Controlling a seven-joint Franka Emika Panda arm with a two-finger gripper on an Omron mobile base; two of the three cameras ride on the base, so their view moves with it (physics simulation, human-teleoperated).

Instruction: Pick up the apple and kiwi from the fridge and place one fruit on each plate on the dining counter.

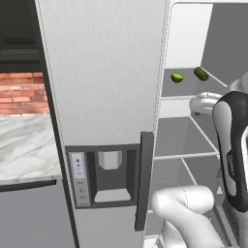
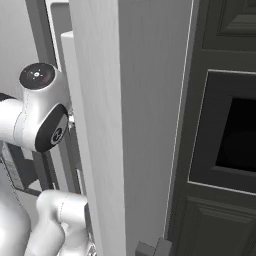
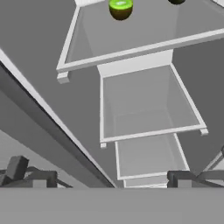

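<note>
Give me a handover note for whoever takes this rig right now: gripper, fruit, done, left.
Gripper: open, empty, pointed into the open fridge below the fruit shelf.
Kiwi: on the upper fridge shelf, lime cut face showing.
Second dark green item: same shelf, to the kiwi's right; can't tell what it is.
Done: fridge is open, arm at the compartment.
Left: both fruit picks and both placements. Nothing grasped yet.

A red brick wall section point(image 1: 22, 94) occupies the upper left of the left base view. A black oven cabinet point(image 2: 222, 130) with raised panel fronts stands at the right of the right base view, containing a dark recessed oven window point(image 2: 239, 135).
</note>
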